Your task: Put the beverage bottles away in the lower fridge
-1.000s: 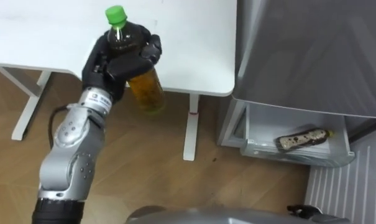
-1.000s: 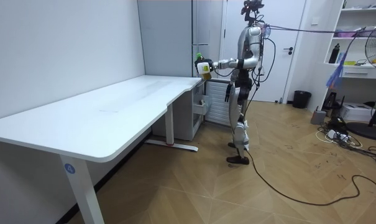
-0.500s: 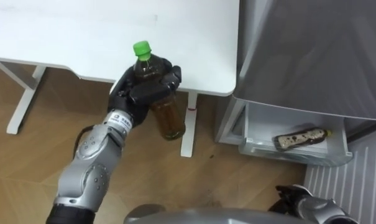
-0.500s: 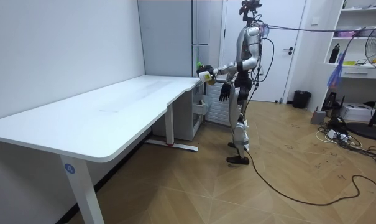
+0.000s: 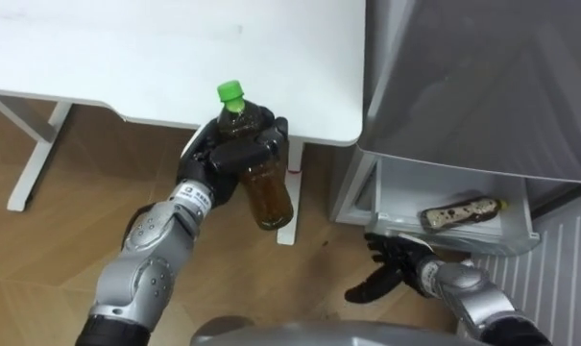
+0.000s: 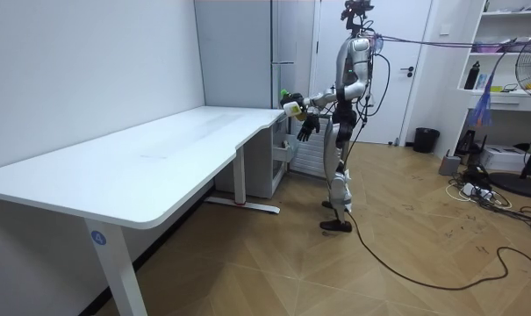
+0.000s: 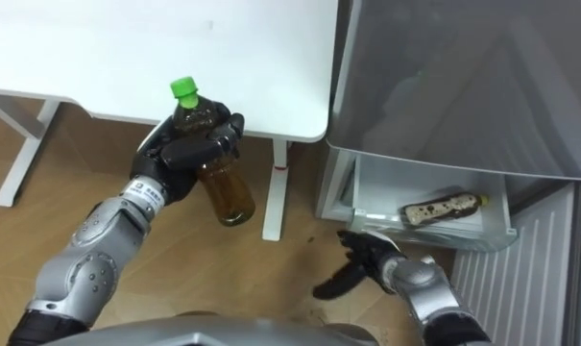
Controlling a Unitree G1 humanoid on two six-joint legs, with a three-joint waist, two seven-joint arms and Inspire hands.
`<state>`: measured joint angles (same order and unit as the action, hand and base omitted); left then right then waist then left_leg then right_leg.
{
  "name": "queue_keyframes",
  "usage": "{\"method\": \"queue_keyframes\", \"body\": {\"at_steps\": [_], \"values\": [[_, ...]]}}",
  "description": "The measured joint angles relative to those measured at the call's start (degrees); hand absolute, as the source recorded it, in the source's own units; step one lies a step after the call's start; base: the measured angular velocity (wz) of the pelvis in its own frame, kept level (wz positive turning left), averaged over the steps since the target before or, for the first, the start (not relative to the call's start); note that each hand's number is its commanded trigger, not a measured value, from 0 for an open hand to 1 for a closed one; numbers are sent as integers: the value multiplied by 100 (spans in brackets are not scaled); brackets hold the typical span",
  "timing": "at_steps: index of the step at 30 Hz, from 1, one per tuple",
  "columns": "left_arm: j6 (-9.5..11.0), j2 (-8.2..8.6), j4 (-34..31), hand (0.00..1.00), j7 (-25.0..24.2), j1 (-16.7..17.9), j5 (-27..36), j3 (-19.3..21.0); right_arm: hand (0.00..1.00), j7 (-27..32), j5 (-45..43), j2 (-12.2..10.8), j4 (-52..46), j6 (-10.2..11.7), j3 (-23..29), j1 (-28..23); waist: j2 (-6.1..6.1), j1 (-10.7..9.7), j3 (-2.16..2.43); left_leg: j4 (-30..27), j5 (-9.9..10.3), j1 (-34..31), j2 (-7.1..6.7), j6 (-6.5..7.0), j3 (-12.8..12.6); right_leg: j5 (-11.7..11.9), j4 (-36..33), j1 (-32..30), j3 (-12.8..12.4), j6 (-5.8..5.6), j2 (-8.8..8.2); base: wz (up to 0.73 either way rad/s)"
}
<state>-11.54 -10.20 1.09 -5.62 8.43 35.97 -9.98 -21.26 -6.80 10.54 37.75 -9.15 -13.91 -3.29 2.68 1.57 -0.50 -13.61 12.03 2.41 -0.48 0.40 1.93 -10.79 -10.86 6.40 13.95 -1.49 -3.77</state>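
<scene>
Carrying step: the left hand (image 5: 230, 157) is curled round 1 bottle (image 5: 269, 192), upright, left of the open fridge drawer (image 5: 442, 240). The right hand (image 5: 398, 263), fingers spread, hovers just before that drawer. Next, the bottle should swing right and lower in.

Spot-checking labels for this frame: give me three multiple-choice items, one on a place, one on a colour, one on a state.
1. Where is the lying bottle? A on the desk; B in the open drawer; C on the floor.
2. The held bottle has a cap coloured: A red; B green; C white.
3. The right hand is: A open; B shut; C shut on a bottle.
Key: B, it lies inside the drawer; B, green cap above the left hand; A, spread wide, holding nothing.
</scene>
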Motion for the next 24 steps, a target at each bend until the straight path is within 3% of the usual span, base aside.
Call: {"method": "queue_keyframes", "body": {"at_steps": [13, 24], "values": [[9, -76, 10, 100, -171, 0, -70, -35, 0, -907, -176, -50, -921, -36, -1, -82, 15, -87, -15, 1, 4, 49, 9, 3, -42, 0, -1, 30, -36, 0, 7, -1], [17, -100, 10, 100, -243, 9, -314, -286, 0, -1861, 859, -33, -1298, -104, -111, -99, -36, -106, -51, 23, 5, 81, 25, 5, -139, 0, -90, -34, -170, 0, 11, -5]]}}
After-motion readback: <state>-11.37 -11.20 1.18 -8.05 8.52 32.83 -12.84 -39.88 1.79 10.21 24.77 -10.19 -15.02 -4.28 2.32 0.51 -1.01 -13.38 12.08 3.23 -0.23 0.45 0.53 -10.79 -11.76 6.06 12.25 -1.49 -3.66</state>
